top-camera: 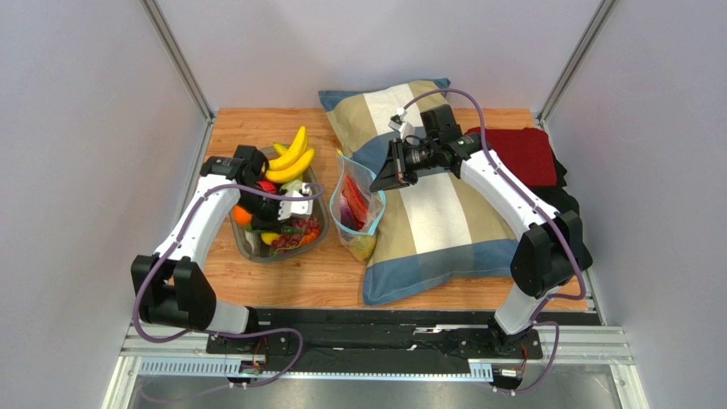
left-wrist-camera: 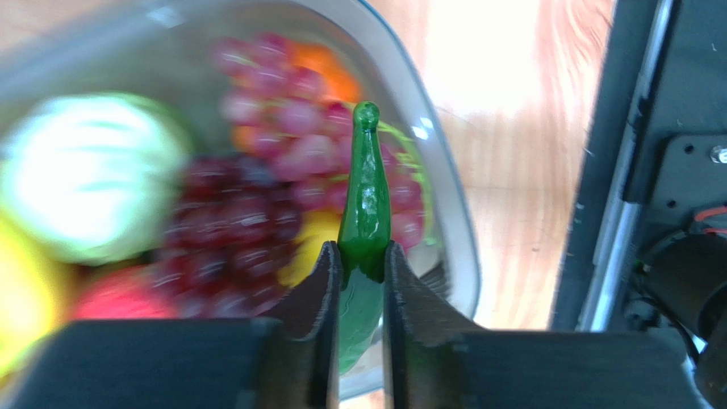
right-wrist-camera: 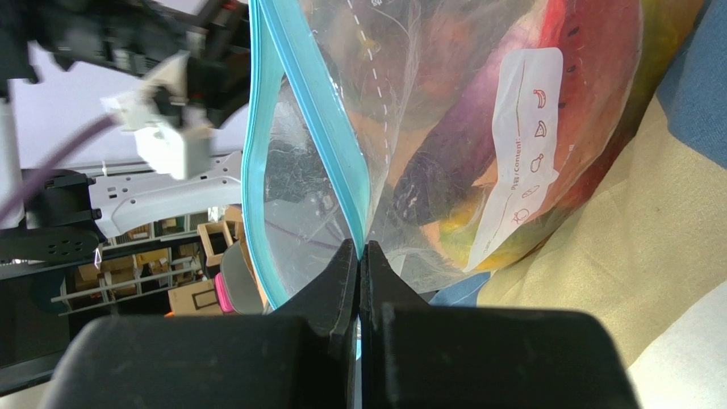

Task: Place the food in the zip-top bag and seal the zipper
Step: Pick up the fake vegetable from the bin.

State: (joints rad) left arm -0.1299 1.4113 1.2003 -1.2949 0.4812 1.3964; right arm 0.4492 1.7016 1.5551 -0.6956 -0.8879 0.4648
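Observation:
The clear zip-top bag [top-camera: 358,211] stands open between the dish and the pillow, with red, purple and yellow food inside. My right gripper [right-wrist-camera: 360,249] is shut on the bag's rim at the light-blue zipper [right-wrist-camera: 264,170] and holds the mouth up; it shows in the top view [top-camera: 380,181]. The bag's white label [right-wrist-camera: 520,145] faces the pillow. My left gripper [left-wrist-camera: 363,256] is shut on a glossy green chili pepper [left-wrist-camera: 365,196] just above the greyish dish [left-wrist-camera: 461,256], over purple grapes [left-wrist-camera: 256,213]. It is left of the bag in the top view [top-camera: 297,211].
The dish [top-camera: 247,243] also holds yellow bananas [top-camera: 292,153], an orange, red pieces and a pale green round piece [left-wrist-camera: 85,175]. A striped pillow [top-camera: 435,213] lies right of the bag. A dark red cloth [top-camera: 520,153] lies at the back right. Walls close in both sides.

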